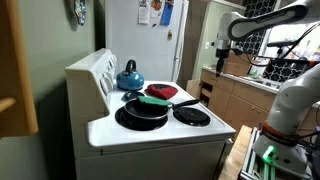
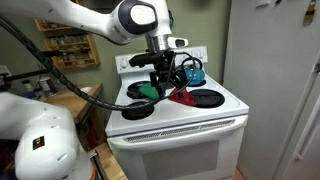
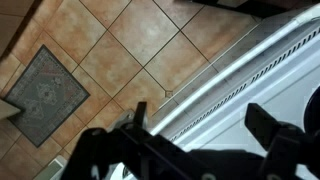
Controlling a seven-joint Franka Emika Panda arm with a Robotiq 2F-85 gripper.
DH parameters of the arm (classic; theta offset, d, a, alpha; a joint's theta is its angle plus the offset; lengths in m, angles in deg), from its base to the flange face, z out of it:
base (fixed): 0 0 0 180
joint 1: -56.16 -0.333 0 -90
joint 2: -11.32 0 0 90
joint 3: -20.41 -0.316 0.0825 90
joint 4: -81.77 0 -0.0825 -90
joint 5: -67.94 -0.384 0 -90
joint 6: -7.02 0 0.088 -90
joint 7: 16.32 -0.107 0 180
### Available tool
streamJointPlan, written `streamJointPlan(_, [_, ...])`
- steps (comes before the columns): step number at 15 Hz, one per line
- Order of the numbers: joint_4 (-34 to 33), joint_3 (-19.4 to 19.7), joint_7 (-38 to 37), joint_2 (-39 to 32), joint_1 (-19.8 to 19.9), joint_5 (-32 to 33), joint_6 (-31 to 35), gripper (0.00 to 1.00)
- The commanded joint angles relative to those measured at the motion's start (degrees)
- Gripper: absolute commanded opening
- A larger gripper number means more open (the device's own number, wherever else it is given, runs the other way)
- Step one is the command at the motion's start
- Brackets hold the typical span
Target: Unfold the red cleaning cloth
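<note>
Gripper (image 3: 200, 135) being held off the stove (image 1: 110, 128), unfolding judged not yet begun
Its jaws are being held wide apart, nothing gripped or touched; the red cleaning cloth (image 1: 162, 91) is lying on the stove beside the black frying pan (image 1: 140, 113), well apart from the gripper, all unfolding left to do.

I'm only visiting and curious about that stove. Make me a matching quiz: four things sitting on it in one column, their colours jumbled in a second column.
Things:
1. kettle
2. cleaning cloth
3. frying pan
4. flat item lying over the frying pan

Colours:
A. black
B. green
C. blue
D. red

Pairs: 1-C, 2-D, 3-A, 4-B
</note>
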Motion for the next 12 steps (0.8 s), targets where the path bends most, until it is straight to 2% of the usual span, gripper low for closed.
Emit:
streamJointPlan(1, [-0.1, 0.7, -0.4, 0.0, -0.8, 0.4, -0.3, 1.0])
streamJointPlan(5, [-0.1, 0.7, -0.4, -0.1, -0.8, 0.4, -0.3, 1.0])
streamJointPlan(8, [-4.6, 0.8, 2.4, -4.7, -4.0, -1.8, 5.3, 1.0])
streamJointPlan(12, [-11.3, 1.1, 4.4, -14.6, -9.9, -12.5, 13.7, 1.0])
